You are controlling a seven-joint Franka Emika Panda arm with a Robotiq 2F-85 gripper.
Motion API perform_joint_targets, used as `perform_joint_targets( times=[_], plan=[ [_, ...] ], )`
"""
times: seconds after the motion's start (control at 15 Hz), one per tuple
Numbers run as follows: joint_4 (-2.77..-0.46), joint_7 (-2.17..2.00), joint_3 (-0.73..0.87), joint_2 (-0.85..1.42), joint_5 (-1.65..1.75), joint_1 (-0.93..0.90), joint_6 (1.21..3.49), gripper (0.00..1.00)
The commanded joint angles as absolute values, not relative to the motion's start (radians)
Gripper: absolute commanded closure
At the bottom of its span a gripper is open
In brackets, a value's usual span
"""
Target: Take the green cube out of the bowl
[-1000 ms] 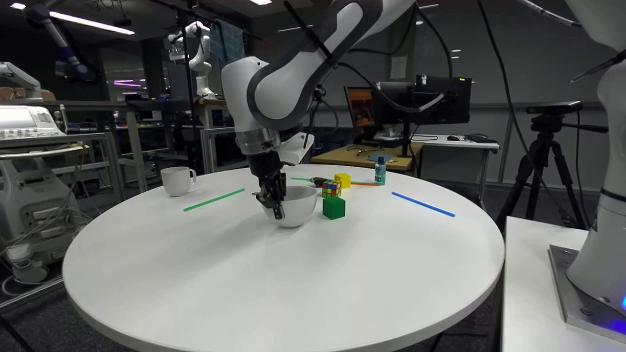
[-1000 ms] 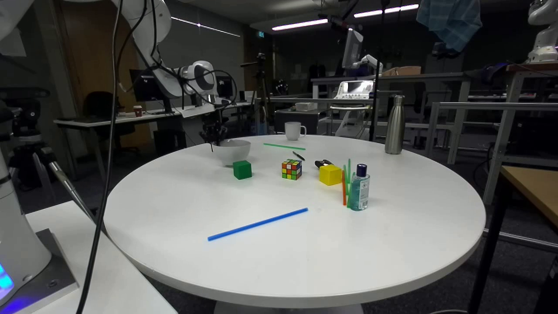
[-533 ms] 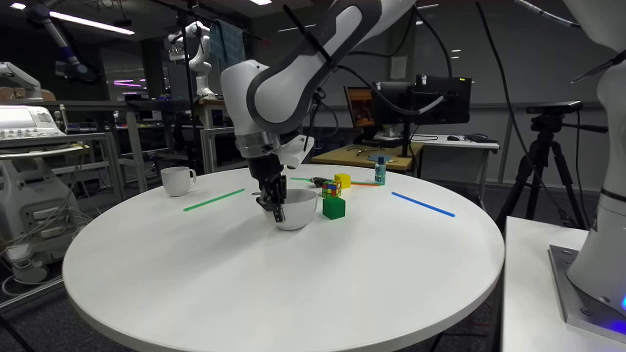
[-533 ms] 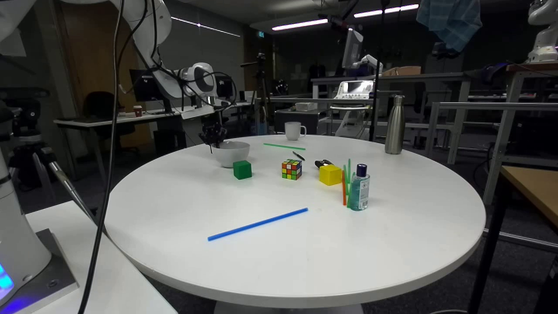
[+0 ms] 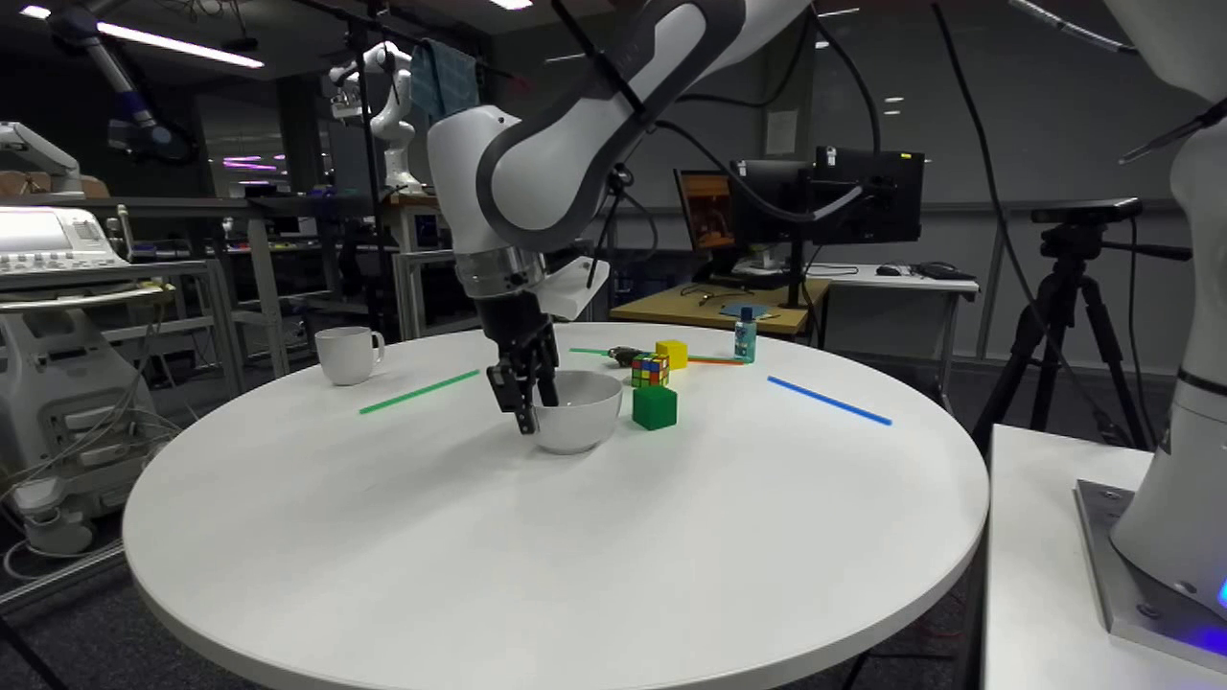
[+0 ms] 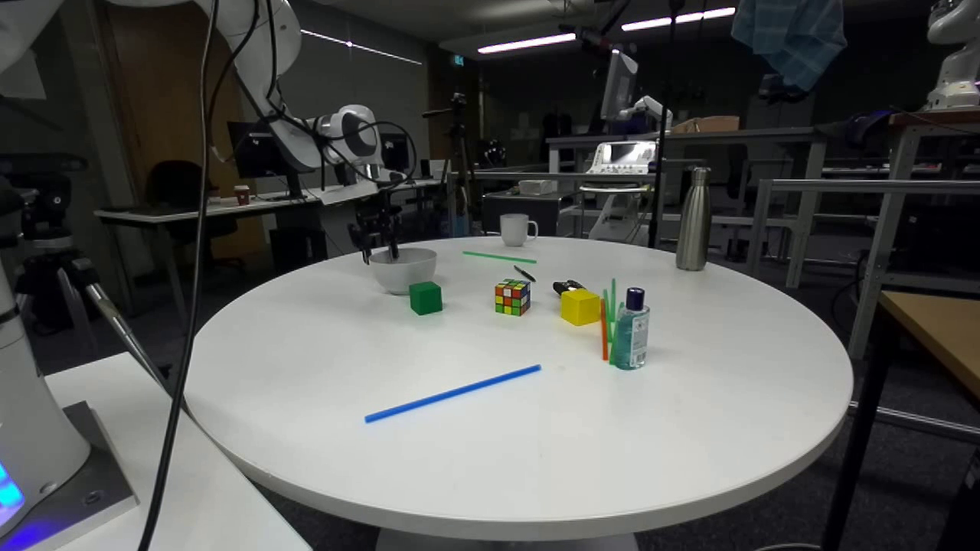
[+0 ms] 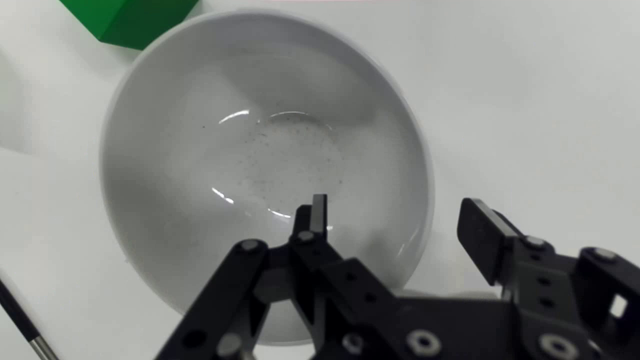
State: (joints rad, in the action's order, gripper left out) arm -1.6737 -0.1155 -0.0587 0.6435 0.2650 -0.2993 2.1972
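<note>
Beside bowl (image 7: 270, 165): green cube (image 5: 655, 407) | bowl's speckled bottom: wrist view only | claw (image 7: 393, 201) spread wide

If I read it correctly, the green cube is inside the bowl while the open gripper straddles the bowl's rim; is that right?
Not quite: the green cube is outside the bowl, on the table beside it, as both exterior views show. The rest is right: the open gripper straddles the bowl's rim.

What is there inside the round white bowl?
In the wrist view, tiny dark specks show inside the bowl; the green cube is outside. The open black hand hides part of the interior from sight.
</note>
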Motion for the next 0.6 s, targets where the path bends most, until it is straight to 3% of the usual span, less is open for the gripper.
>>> perform_joint_targets(
  times=[0.0,0.53],
  plan=[
    [-1.639,-0.163,-0.04,0.631,0.292,-0.324,2.149,0.01],
    [-1.612,-0.254,-0.038,0.585,0.31,-0.357,2.075,0.0]
  ],
)
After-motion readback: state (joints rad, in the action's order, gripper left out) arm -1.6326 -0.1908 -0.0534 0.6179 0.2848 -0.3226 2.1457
